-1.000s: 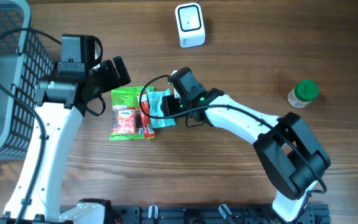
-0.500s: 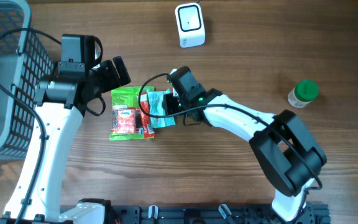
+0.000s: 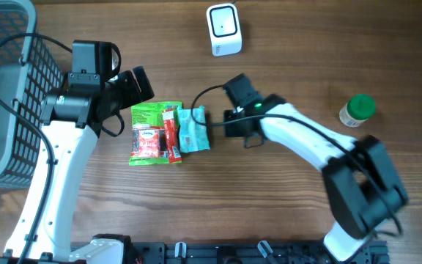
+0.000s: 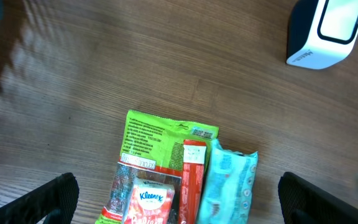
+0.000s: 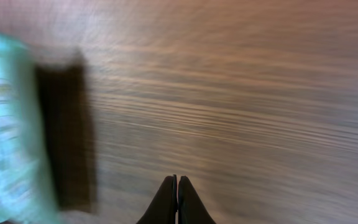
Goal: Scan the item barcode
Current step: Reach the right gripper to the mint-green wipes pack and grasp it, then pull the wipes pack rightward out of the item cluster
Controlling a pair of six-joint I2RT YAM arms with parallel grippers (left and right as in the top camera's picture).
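Note:
Several small packets lie side by side on the wooden table: a green packet (image 3: 149, 114), a red Kleenex pack (image 3: 149, 143) on top of it, a red stick pack (image 3: 171, 132) and a teal pack (image 3: 193, 130). The white scanner (image 3: 223, 29) stands at the far edge. My left gripper (image 4: 182, 208) hangs open over the packets, its fingers (image 4: 55, 199) wide to either side and touching nothing. My right gripper (image 5: 177, 183) is shut on nothing over bare wood, just right of the teal pack (image 5: 5, 124); that view is blurred.
A grey wire basket (image 3: 6, 95) takes up the left edge of the table. A small bottle with a green lid (image 3: 357, 110) stands at the right. The scanner (image 4: 328, 31) also shows at the top right of the left wrist view.
My right gripper has closed and pulled back to the right, off the teal pack, holding nothing. The teal pack has shifted slightly. The left arm has not moved.

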